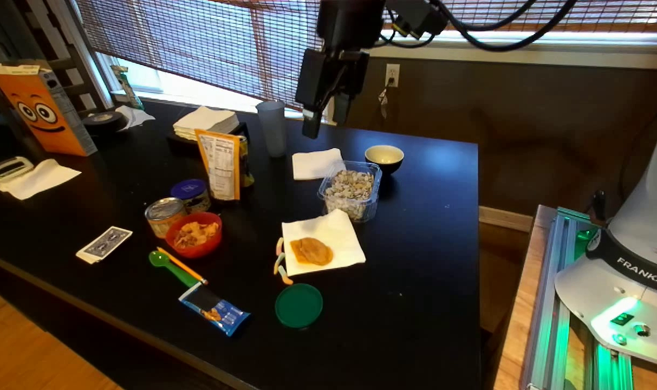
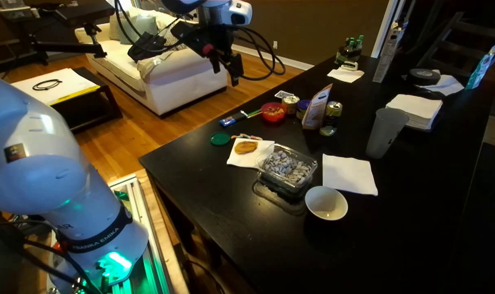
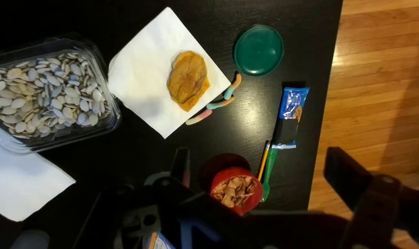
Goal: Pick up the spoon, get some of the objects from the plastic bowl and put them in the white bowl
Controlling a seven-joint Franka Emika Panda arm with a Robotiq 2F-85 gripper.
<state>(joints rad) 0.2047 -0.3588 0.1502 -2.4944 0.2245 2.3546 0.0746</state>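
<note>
The green spoon (image 1: pixel 177 272) lies on the dark table beside the orange pencil; its handle end meets the blue snack packet. In the wrist view the spoon (image 3: pixel 270 165) shows between and beyond my gripper's (image 3: pixel 259 160) widely parted fingers, which hold nothing. High above the table hangs the gripper (image 1: pixel 326 116), apart from everything. Pale seeds, the objects (image 3: pixel 54 93), fill the clear plastic bowl (image 2: pixel 312 166). Near it stands the white bowl (image 2: pixel 326 201), pale inside with no contents visible; in an exterior view its outside (image 1: pixel 389 166) looks dark. The wrist view does not show it.
Close to the spoon are the red bowl of chips (image 3: pixel 254 197), pencil (image 3: pixel 263 160) and packet (image 3: pixel 288 114). Cans (image 1: pixel 164 214), an orange pouch (image 1: pixel 220 168) and a tall cup (image 1: pixel 273 130) stand farther back. A napkin with dried fruit (image 1: pixel 312 252) and green lid (image 1: pixel 299 306) lie in front.
</note>
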